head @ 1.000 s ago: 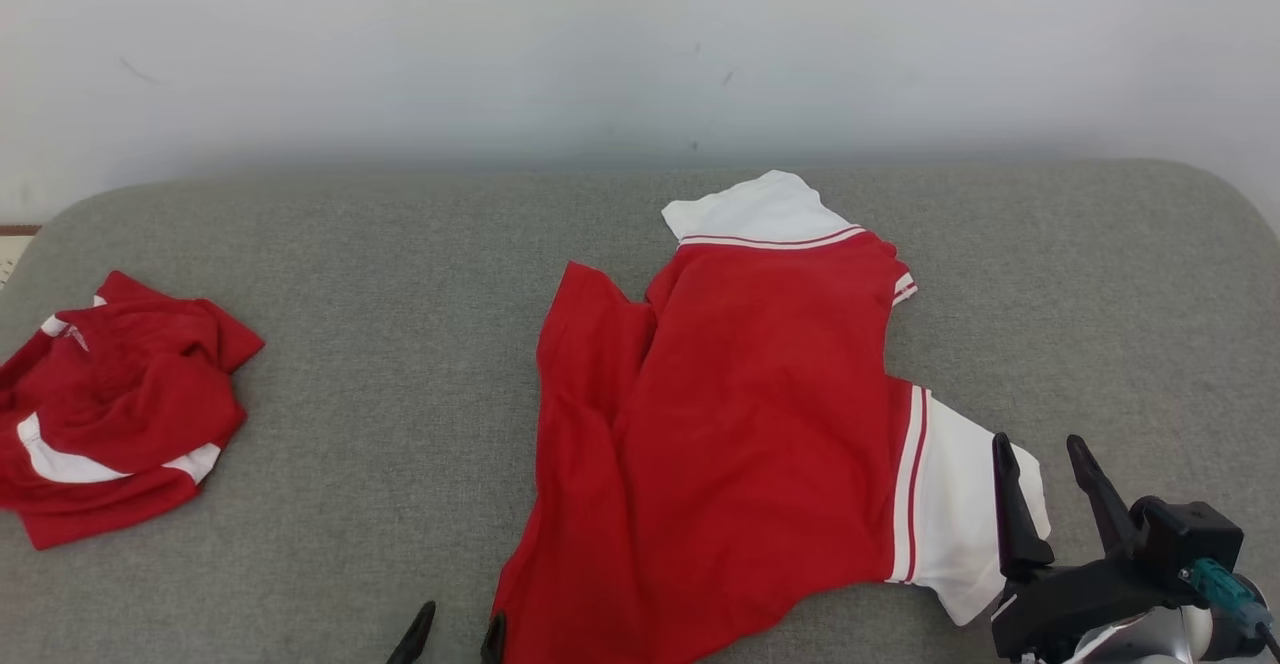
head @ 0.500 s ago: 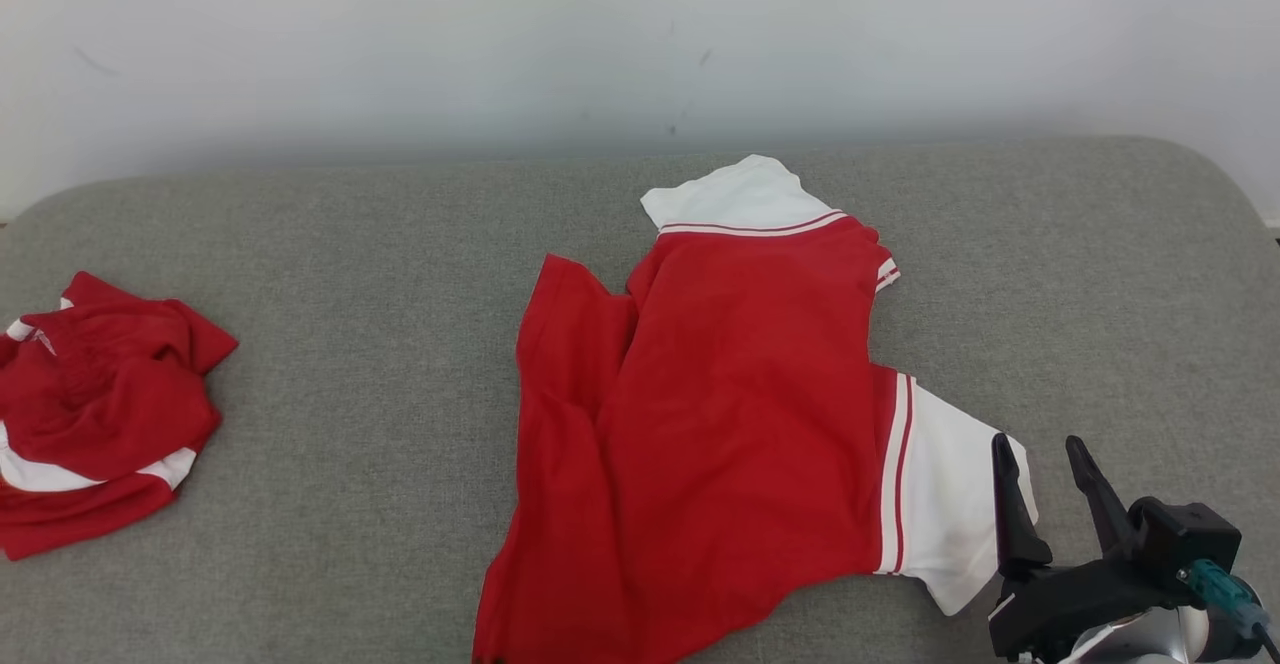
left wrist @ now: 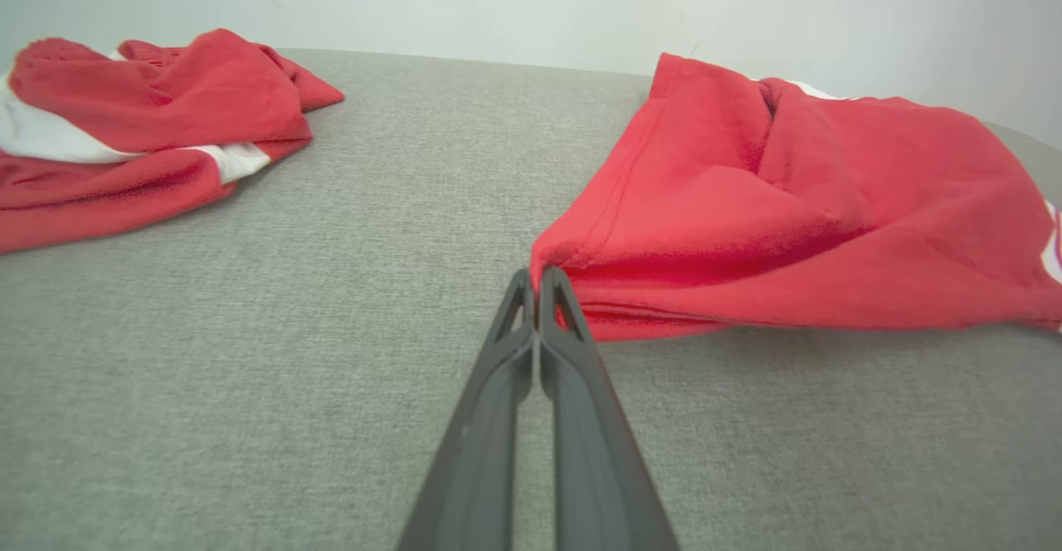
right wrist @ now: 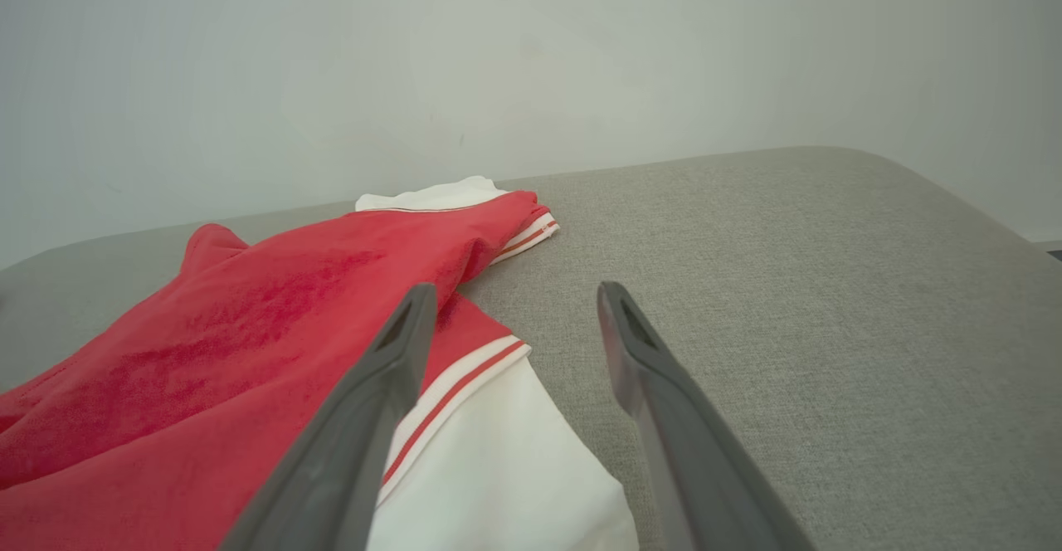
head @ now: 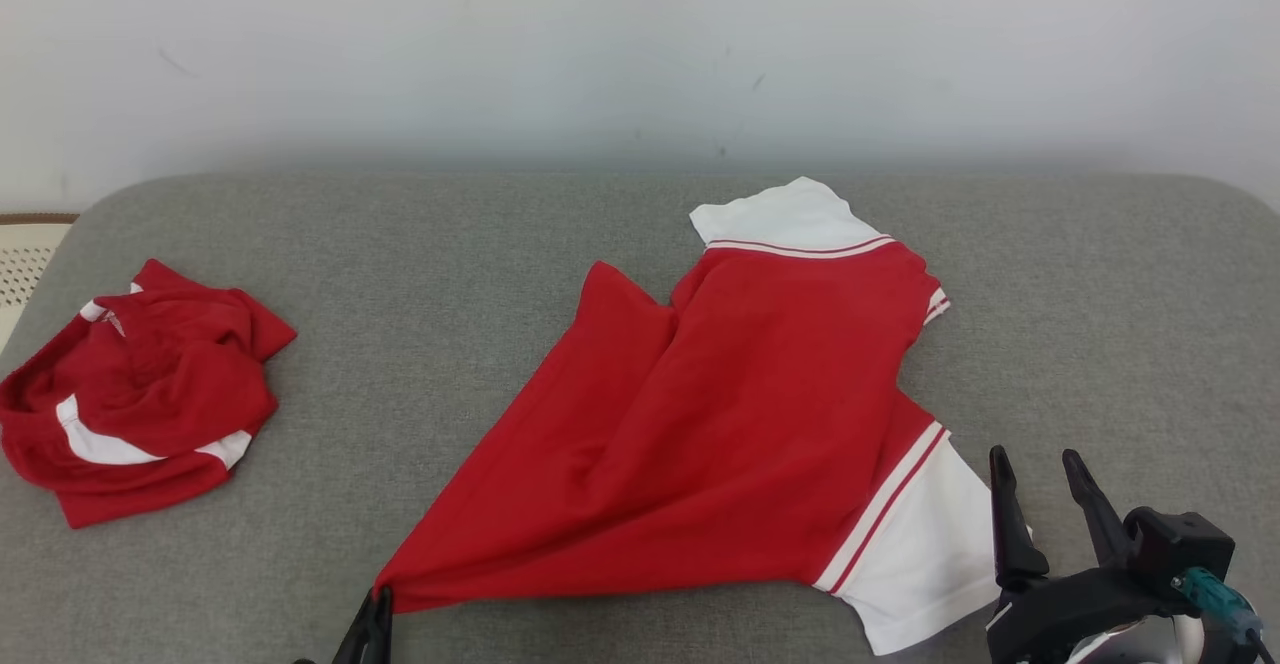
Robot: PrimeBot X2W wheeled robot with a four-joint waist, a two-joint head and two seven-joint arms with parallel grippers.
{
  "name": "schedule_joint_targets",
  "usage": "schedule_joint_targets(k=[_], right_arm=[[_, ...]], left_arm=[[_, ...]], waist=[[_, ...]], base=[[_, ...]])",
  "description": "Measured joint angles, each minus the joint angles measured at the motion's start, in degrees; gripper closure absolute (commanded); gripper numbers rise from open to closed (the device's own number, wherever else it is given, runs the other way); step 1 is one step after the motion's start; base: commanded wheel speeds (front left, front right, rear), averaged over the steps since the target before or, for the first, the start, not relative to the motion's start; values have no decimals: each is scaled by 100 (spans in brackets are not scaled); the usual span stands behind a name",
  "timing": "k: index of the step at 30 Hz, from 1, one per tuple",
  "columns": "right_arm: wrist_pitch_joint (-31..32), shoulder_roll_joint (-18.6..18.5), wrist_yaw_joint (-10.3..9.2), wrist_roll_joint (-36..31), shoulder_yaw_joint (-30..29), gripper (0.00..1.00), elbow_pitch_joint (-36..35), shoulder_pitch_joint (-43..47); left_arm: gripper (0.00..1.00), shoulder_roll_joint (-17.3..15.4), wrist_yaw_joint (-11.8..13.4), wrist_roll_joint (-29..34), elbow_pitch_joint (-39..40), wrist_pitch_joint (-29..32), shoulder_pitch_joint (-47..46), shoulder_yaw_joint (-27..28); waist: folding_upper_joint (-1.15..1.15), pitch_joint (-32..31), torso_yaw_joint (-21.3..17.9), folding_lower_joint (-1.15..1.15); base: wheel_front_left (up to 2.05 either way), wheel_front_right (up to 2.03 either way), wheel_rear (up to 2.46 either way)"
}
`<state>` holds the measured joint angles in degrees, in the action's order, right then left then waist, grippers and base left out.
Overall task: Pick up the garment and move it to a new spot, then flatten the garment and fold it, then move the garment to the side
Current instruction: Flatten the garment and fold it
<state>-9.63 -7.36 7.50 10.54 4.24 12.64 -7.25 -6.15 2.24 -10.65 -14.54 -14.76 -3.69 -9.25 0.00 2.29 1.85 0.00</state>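
The garment is a red shirt with white, red-striped sleeves, lying on the grey cushion. Its lower hem is drawn out into a point toward the near left. My left gripper is shut on that hem corner at the bottom edge of the head view. In the left wrist view the left gripper pinches the corner of the garment. My right gripper stands open at the lower right, beside the near white sleeve. In the right wrist view the right gripper holds nothing, its left finger over the garment.
A second red and white garment lies crumpled at the far left of the cushion, also visible in the left wrist view as a heap. A pale wall rises behind. Bare cushion lies between the two garments and to the right.
My left gripper has shut on the garment's lower hem corner and drawn it toward the near left, stretching the shirt into a point. The head camera has shifted. The right gripper stayed open.
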Motion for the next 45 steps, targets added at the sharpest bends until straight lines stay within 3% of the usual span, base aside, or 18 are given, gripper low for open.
schedule_joint_targets(k=[10, 12, 13, 14, 20, 32, 38, 45], right_arm=[[56, 11, 0, 10, -11, 0, 142, 23], [56, 11, 0, 10, -11, 0, 165, 38], [57, 9, 0, 11, -11, 0, 176, 45], [57, 9, 0, 14, -8, 0, 186, 47], [4, -3, 0, 36, 26, 0, 193, 48], [-156, -22, 0, 1, 201, 0, -203, 59], [-113, -291, 0, -25, 371, 0, -554, 425], [-62, -274, 0, -8, 301, 0, -856, 719]], left_arm=[[100, 54, 88, -80, 145, -15, 383, 101], [63, 78, 55, -85, 97, -15, 393, 104], [50, 94, 42, -96, 74, -15, 400, 107], [0, 107, 40, -96, 57, -16, 406, 112], [0, 151, 47, -69, 285, -16, 459, 263], [0, 272, 203, 123, 1555, -16, 778, 784], [0, 297, 207, 220, 1769, -16, 963, 859], [0, 305, 191, 210, 1870, -16, 1076, 925]], waist=[[0, -85, 226, 0], [0, -101, 244, 0], [0, -110, 251, 0], [0, -119, 256, 0], [0, -184, 270, 0], [0, -297, 173, -1], [0, -338, 99, -1], [0, -364, 56, -1]], base=[[0, 0, 0], [0, 0, 0], [0, 0, 0], [0, 0, 0], [0, 0, 0], [0, 0, 0], [0, 0, 0], [0, 0, 0]])
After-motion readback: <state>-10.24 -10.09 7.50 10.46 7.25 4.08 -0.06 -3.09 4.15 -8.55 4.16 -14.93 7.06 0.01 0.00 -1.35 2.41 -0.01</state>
